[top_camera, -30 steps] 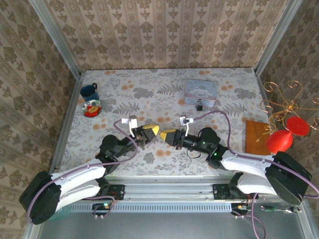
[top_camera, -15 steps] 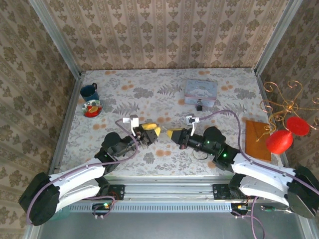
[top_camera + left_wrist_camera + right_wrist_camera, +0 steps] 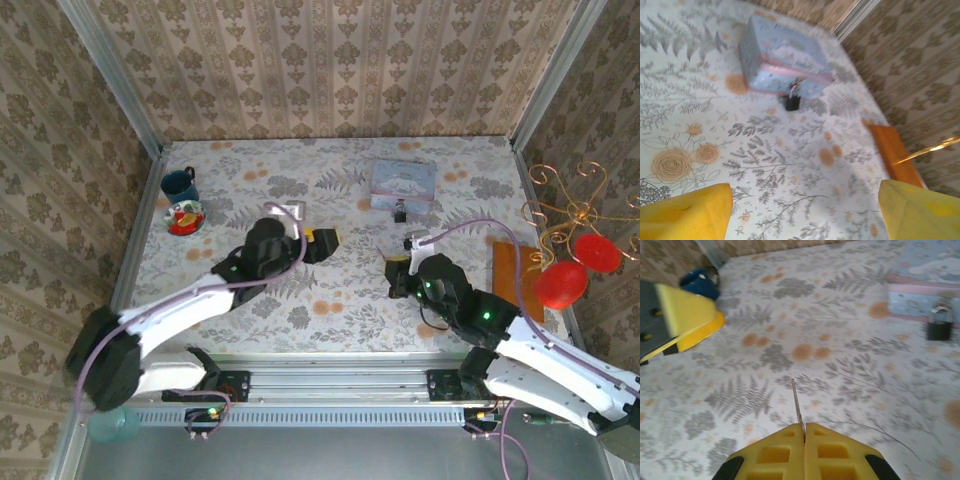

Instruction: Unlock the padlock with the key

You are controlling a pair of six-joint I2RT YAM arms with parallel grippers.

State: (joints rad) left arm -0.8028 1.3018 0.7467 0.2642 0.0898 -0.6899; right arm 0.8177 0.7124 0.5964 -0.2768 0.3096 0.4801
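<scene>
- The padlock (image 3: 400, 212) is a small dark block with a pale shackle. It sits on the floral table (image 3: 330, 300) toward the far right, and nothing is gripping it.
- Its shackle rests against the near side of the tin (image 3: 403, 183), a pale blue box with a pink band. Whether the shackle passes through a clasp there cannot be told.
- In the left wrist view the padlock (image 3: 792, 101) stands just in front of the tin (image 3: 782, 60), well beyond the fingers.
- In the right wrist view the padlock (image 3: 939, 325) is at the far right, touching the tin (image 3: 932, 282).
- The key (image 3: 797, 400) shows as a thin metal blade sticking forward from the right gripper (image 3: 804, 432). The 2 yellow fingers are pressed together on it, and the blade points over bare table, left of the padlock.
- From above, the right gripper (image 3: 398, 270) hangs near the padlock on its near side, apart from it.
- The left gripper (image 3: 322, 243) is spread wide: 1 finger sits at each lower corner of its wrist view (yellow pads (image 3: 687, 210) with bare table between them), and it holds nothing.
- It lies left of the right gripper, well apart from the padlock.
- A brown board (image 3: 515, 275) lies at the table's right edge.
- A blue mug (image 3: 180, 183) and a small dish (image 3: 184, 217) stand at the far left.
</scene>
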